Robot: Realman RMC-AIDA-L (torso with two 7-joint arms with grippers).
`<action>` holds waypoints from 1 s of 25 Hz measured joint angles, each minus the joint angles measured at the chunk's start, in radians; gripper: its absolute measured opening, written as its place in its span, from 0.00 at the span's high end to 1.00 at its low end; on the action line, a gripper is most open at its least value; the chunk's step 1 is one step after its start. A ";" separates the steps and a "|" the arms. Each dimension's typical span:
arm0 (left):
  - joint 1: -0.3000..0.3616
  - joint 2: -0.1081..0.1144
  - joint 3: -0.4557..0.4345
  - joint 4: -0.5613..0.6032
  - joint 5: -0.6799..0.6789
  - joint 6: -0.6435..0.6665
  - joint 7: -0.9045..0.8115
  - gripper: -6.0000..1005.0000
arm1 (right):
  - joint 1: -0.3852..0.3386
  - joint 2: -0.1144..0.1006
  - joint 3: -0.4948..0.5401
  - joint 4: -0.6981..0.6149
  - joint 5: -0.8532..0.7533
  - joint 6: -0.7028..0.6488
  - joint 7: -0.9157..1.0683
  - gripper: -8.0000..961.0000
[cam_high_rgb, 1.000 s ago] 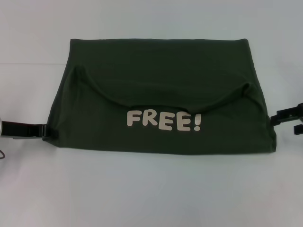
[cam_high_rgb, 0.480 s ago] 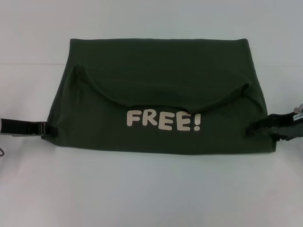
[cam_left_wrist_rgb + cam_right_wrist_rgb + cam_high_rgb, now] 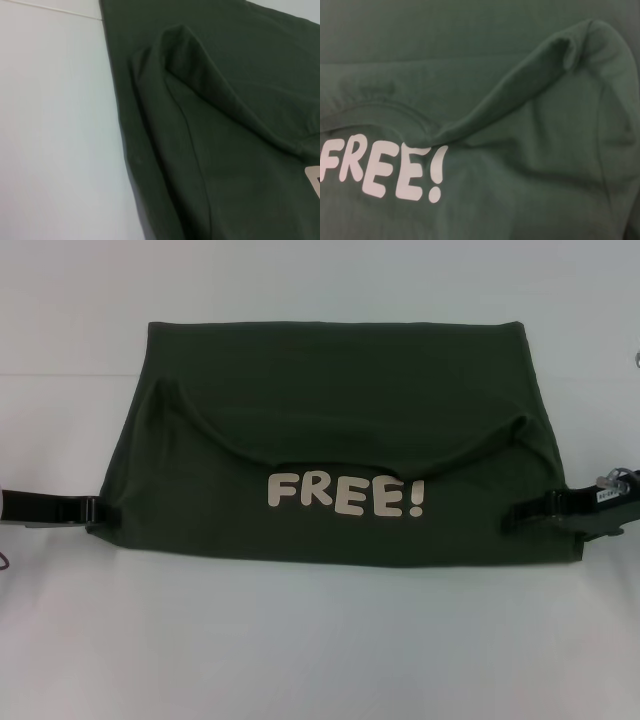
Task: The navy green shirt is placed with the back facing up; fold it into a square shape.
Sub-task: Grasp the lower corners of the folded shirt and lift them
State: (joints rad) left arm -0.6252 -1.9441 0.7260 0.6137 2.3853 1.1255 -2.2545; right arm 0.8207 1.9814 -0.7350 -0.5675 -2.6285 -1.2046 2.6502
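Plainly white table [image 3: 320, 640] – olive shirt [image 3: 340, 390] spread

Hidden and cut-off parts around the navy green shirt [image 3: 340, 440]

The left gripper [image 3: 98, 512] meets the shirt's left edge and the right gripper [image 3: 522, 512] lies over its right edge; dark on dark cloth, neither shows how its jaws stand (both arms run out of the head view). Both wrist views crop the shirt; in the right wrist view the lettering "FREE!" [image 3: 380, 172] loses its first letter's edge.
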 joint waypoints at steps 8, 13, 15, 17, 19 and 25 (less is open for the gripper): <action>0.001 -0.001 -0.003 0.000 0.000 -0.001 -0.003 0.98 | -0.007 0.011 -0.003 -0.023 0.002 -0.010 -0.016 0.28; 0.002 -0.003 -0.003 0.000 0.000 -0.001 -0.005 0.98 | -0.009 0.011 -0.003 -0.017 0.000 -0.010 -0.021 0.56; 0.002 -0.003 -0.003 0.000 0.000 -0.001 -0.006 0.98 | -0.014 0.011 -0.002 -0.020 0.003 -0.012 -0.022 0.62; 0.002 -0.001 -0.004 0.000 0.000 -0.001 -0.006 0.98 | -0.018 0.011 0.001 -0.023 0.004 -0.017 -0.022 0.68; 0.002 -0.001 -0.004 0.000 0.000 0.000 -0.006 0.98 | -0.021 0.009 0.004 -0.024 0.005 -0.018 -0.023 0.74; 0.003 0.002 -0.004 0.003 0.000 0.006 -0.007 0.98 | -0.032 0.001 0.006 -0.026 0.006 -0.020 -0.024 0.87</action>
State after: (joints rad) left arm -0.6227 -1.9425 0.7224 0.6169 2.3853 1.1312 -2.2619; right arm 0.7883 1.9826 -0.7291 -0.5936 -2.6221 -1.2243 2.6258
